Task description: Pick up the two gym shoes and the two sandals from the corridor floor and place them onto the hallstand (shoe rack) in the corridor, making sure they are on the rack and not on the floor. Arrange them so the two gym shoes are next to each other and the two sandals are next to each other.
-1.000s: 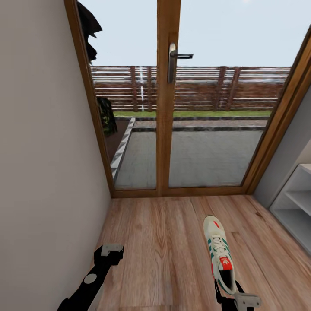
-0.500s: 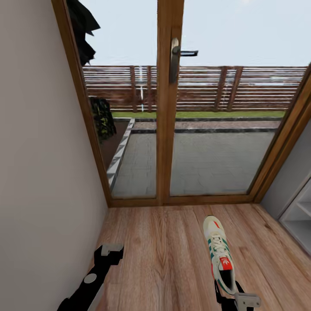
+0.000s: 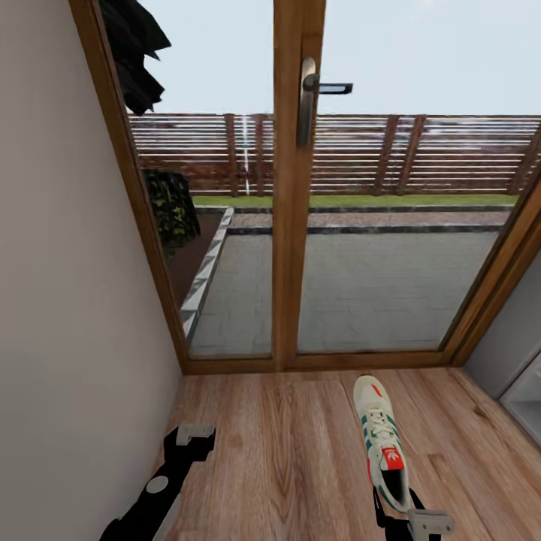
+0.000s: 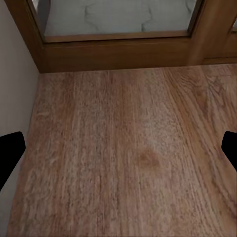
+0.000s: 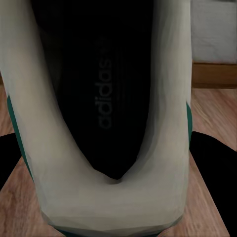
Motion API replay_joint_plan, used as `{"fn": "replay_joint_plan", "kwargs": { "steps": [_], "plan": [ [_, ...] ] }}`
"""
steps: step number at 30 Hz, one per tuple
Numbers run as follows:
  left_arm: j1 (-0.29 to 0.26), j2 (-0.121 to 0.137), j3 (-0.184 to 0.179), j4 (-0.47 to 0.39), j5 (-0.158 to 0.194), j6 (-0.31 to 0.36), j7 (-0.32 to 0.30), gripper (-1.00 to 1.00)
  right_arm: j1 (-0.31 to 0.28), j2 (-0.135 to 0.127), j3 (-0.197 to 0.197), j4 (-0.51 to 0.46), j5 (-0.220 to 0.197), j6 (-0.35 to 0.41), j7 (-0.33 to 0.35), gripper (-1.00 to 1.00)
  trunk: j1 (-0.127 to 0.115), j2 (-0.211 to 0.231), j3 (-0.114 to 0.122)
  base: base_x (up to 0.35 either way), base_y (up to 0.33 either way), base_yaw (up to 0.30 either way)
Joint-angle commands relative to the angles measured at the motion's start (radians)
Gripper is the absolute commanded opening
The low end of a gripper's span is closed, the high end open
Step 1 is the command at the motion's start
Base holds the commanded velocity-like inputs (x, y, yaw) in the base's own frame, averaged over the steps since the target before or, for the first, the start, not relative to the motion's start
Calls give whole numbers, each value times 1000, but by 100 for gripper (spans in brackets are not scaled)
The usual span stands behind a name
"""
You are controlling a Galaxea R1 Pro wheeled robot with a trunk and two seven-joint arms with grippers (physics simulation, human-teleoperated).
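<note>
One white gym shoe (image 3: 382, 443) with green stripes and a red tongue patch hangs above the wood-plank corridor floor (image 3: 285, 451), toe pointing at the door. My right gripper (image 3: 402, 513) is shut on its heel. In the right wrist view, the shoe's dark inside (image 5: 108, 98) sits between the black fingers (image 5: 212, 163). My left gripper (image 3: 191, 436) hovers open and empty near the left wall, with bare floor between its fingers (image 4: 10, 153). A sliver of the light-grey hallstand (image 3: 526, 402) shows at the right edge. The other gym shoe and both sandals are out of view.
A wood-framed glass door (image 3: 297, 188) with a metal handle (image 3: 315, 86) closes the corridor ahead; grey paving and a fence lie outside. A plain wall (image 3: 68, 300) runs close along the left. Another grey wall (image 3: 511, 330) stands on the right.
The whole picture has shifted: the door has come closer and the hallstand has slid towards the right edge, so the camera moved. Both arms and the held shoe keep their places in the view.
</note>
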Motion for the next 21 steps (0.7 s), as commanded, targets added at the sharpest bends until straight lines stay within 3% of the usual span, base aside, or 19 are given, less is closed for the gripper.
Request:
{"fn": "replay_joint_plan", "kwargs": {
  "steps": [1,11,21],
  "plan": [
    [-1,1,-4,1,1,-3,7,100,-1,0,3,0,-4,-3,0,-100,0,0,-1,49,0,0],
    [-1,0,-4,2,1,-4,6,100,-1,-1,2,1,-4,-3,0,-100,0,0,-1,67,0,-40],
    [-1,0,-4,3,0,-5,5,100,-1,-1,2,1,-4,-3,0,-100,0,0,-1,3,0,-238]
  ]
}}
